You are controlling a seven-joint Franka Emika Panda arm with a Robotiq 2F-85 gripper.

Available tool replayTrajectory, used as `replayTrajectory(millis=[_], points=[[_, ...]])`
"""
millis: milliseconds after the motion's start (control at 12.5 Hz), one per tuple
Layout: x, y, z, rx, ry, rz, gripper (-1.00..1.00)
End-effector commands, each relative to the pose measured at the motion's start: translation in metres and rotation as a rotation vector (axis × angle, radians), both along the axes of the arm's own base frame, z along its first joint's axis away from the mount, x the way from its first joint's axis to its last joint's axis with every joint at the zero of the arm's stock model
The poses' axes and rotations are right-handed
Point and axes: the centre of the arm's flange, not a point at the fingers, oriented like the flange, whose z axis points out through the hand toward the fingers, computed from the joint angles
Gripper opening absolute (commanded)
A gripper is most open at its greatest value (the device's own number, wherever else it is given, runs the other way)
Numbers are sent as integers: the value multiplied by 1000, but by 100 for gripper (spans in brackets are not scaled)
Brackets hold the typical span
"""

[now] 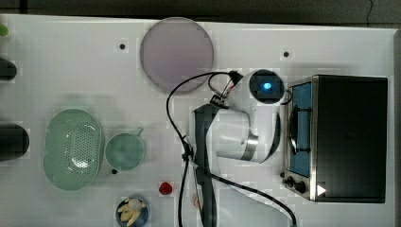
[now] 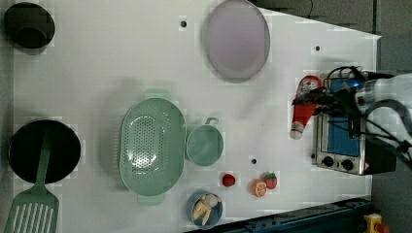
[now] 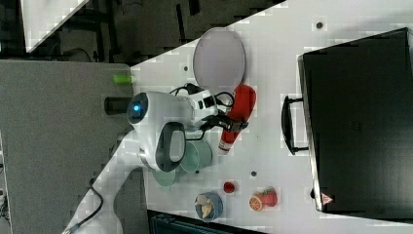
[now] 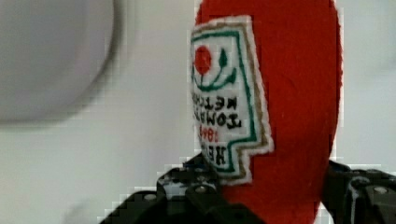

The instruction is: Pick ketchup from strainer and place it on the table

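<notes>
The ketchup (image 2: 304, 104), a slim red bottle with a white cap and a printed white label, lies lengthwise low over the white table (image 2: 97, 73), between the grey-lilac plate and the toaster oven. My gripper (image 2: 307, 101) is shut on the ketchup around its middle. In the wrist view a dark finger presses on each side of the red body (image 4: 299, 93). The right view shows the same grip (image 3: 233, 124) on the bottle (image 3: 239, 109). The bottle is clear of the tabletop. The mint-green strainer (image 2: 152, 145) stands far off with nothing in it.
A toaster oven (image 2: 340, 141) stands close beside the bottle. The grey-lilac plate (image 2: 236, 40) is just beyond it. A green cup (image 2: 204, 144) sits by the strainer. Small toy fruits (image 2: 265, 184), a blue bowl (image 2: 204, 208) and a black pan (image 2: 43, 150) are also on the table.
</notes>
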Motion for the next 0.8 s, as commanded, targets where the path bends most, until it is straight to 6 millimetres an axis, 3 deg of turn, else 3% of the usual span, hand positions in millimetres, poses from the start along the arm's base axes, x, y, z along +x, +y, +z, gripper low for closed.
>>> replayTrajectory(millis=[80,160,320,480,640,800], points=[[-4,37,-33,32,-21,92,18],[-5,36,-44,37,-29,86,25],[-8,31,-56,39,-35,74,66],[-6,33,-46,32,-52,78,100],[3,33,-15,12,-88,69,100],[16,31,37,-23,-136,23,100]])
